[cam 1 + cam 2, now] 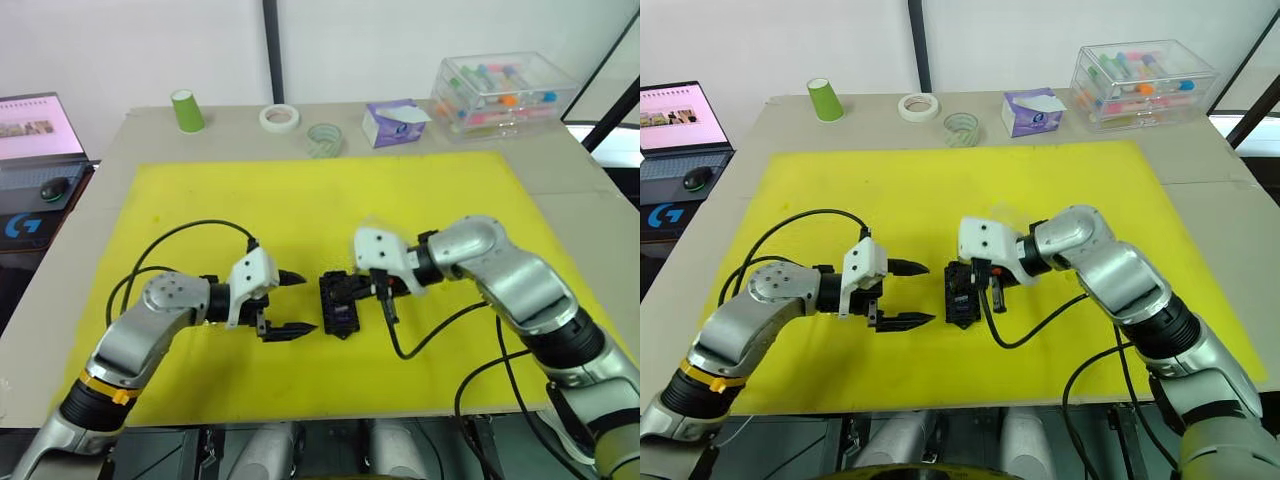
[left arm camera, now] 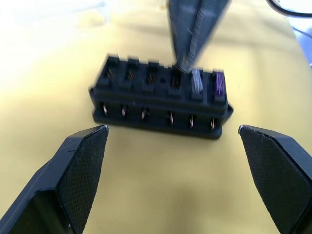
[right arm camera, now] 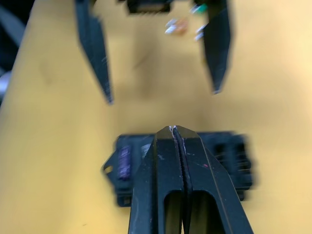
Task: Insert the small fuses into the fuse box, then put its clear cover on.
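The counter [image 1: 560,180] carries a wide yellow mat [image 1: 330,200], and along its far edge, from about 10 o'clock round to 2 o'clock, stand a green cup [image 1: 187,110], a roll of white tape [image 1: 280,118], a clear tape roll [image 1: 324,139], a purple tissue pack [image 1: 392,123] and a big clear case of coloured tubes [image 1: 503,92]. A laptop [image 1: 35,135] sits off the counter at 9 o'clock. Near the middle of the mat, toward its near edge, lies the black fuse box [image 1: 339,304], between the two grippers. The left gripper [image 1: 290,303] lies at 9 o'clock of the box, just beside it, its two black fingers spread wide apart and holding nothing. The right gripper [image 3: 174,128] comes in from 3 o'clock with its fingers pressed together, the tips just above the top of the box at one slot in its row. Whether a fuse sits between those tips cannot be told. In the left wrist view a grey-clear fuse [image 2: 196,81] and a purple fuse [image 2: 219,83] stand in the two end slots beside that tip. In the right wrist view a few loose fuses [image 3: 184,25] lie on the mat beyond the left gripper.
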